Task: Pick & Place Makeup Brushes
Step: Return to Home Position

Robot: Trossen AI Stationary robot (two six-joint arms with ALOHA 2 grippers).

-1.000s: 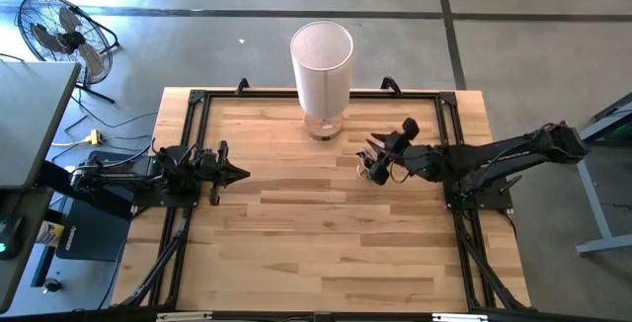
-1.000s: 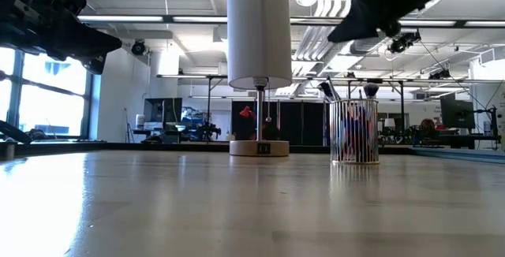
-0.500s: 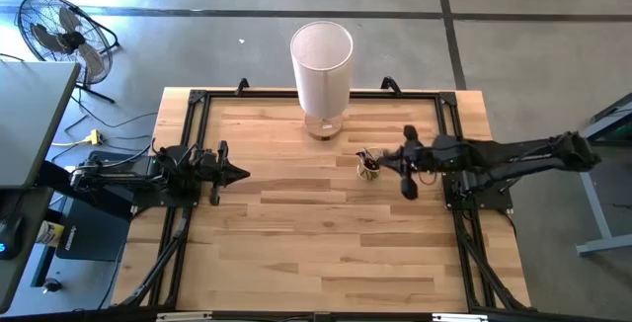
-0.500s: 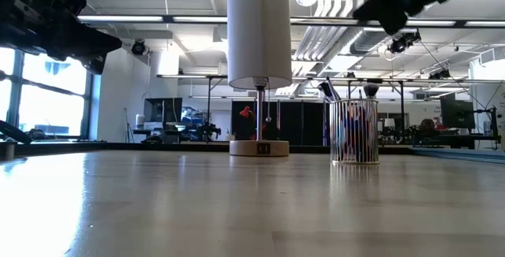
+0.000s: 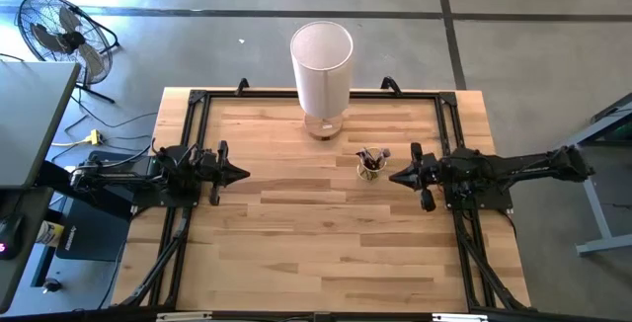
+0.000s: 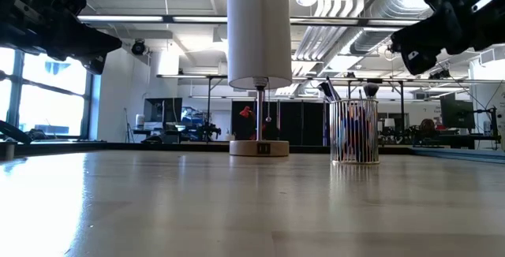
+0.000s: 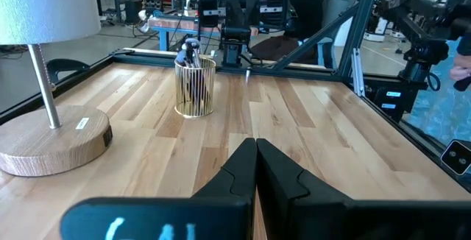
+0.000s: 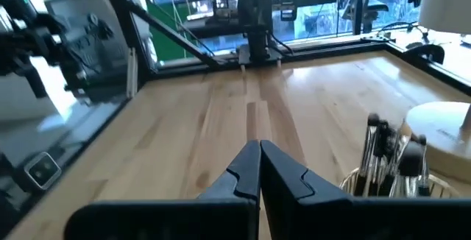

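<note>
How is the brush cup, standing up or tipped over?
Standing up. The wire brush holder sits flat on the wooden table, and the makeup brushes stick up out of its top.

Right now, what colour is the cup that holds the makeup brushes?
Golden, a see-through wire cup; the left wrist view shows it best.

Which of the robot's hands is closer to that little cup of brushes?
Right. The right hand hangs just beside the brush cup, apart from it; the left hand waits across the table.
</note>
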